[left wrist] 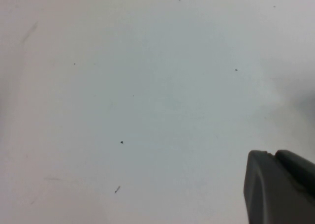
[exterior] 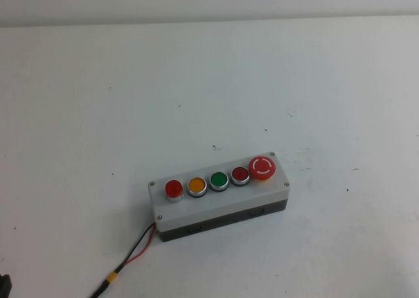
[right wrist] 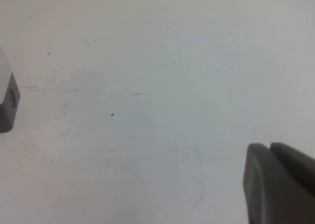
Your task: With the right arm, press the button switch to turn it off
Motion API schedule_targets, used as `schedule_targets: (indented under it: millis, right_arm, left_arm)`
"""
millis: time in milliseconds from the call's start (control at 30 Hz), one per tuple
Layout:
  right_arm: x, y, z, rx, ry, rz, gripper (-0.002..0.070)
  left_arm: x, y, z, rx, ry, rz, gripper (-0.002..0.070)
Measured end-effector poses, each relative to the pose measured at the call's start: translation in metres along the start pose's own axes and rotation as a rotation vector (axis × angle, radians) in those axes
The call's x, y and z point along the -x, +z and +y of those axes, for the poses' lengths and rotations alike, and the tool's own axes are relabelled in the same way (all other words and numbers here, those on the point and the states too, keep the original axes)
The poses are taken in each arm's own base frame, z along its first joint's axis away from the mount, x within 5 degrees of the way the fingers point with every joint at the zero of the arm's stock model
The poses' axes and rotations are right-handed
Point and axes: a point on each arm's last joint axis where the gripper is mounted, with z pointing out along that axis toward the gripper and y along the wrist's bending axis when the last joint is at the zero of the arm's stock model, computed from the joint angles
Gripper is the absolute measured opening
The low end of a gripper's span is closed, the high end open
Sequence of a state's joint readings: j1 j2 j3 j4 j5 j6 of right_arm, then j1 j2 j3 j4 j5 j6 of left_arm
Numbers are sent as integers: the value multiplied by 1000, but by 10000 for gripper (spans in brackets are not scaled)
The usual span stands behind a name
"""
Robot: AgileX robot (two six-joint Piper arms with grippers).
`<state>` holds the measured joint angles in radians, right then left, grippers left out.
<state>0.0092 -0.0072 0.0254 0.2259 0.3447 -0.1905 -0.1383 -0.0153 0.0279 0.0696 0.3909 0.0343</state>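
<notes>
High view: small bright-red round push button at seven o'clock, stiff, needs a centred press; left pincer and right pincer shut on nothing, both over bare worktop.

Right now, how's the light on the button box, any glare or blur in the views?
High view: even, soft light, the grey box casts little shadow, the bright-red button switch looks lit and slightly washed out. Left wrist view: the left pincer is a blurred dark shape over the table. Right wrist view: the right pincer is equally out of focus.
</notes>
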Motion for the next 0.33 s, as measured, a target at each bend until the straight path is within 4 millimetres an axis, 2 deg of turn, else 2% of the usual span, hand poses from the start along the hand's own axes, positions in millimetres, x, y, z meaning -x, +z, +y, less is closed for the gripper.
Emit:
schedule_targets:
  millis: [333]
  right_arm:
    - [0,0,0,3,8,-1,-16]
  left_arm:
    - [0,0,0,0,0,0,-2]
